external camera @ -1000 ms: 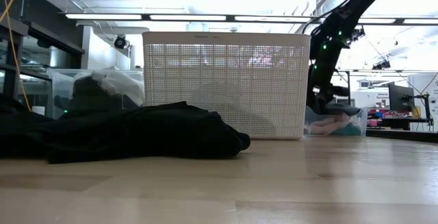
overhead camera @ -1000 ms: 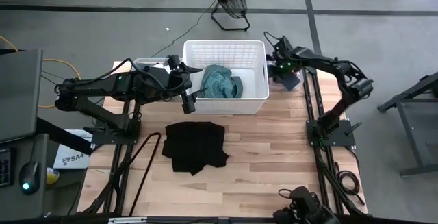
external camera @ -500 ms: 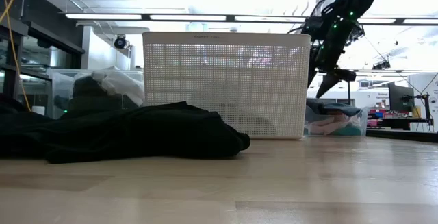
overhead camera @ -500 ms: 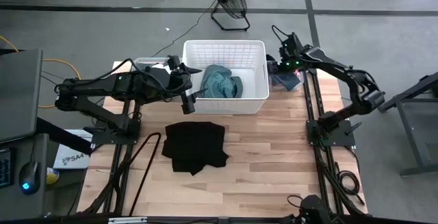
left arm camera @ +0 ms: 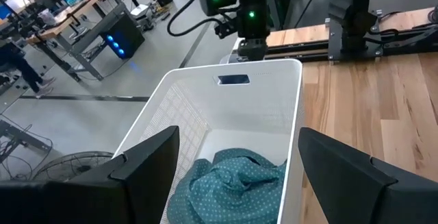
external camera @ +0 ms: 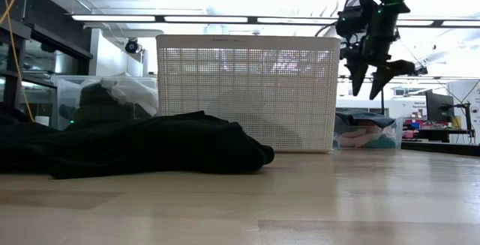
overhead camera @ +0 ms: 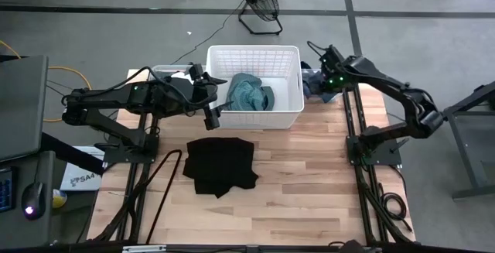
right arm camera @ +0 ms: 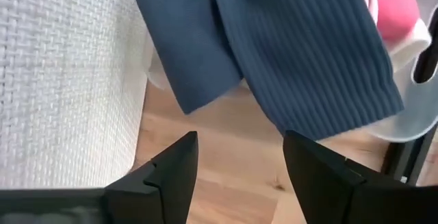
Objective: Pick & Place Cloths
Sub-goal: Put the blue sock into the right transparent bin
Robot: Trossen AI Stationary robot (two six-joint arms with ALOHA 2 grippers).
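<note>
Right claw (external camera: 373, 80) open and empty above blue cloth (right arm camera: 308, 53); left claw (left arm camera: 233, 176) open, empty over basket (overhead camera: 255, 56) holding teal cloth (overhead camera: 249, 93).

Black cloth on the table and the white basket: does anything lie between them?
No. In the high view, only bare wooden tabletop separates the black cloth from the white basket; the teal cloth lies inside the basket.

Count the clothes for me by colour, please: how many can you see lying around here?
Black: 1, black cloth on the table
Teal: 1, teal cloth in the basket
Dark blue: 1, blue cloth beside the basket
Pink: 1, pink cloth by the blue one
White: 1, white cloth in the clear bin left of the basket
Dark: 1, dark cloth in the same bin
Total: at least 6
</note>
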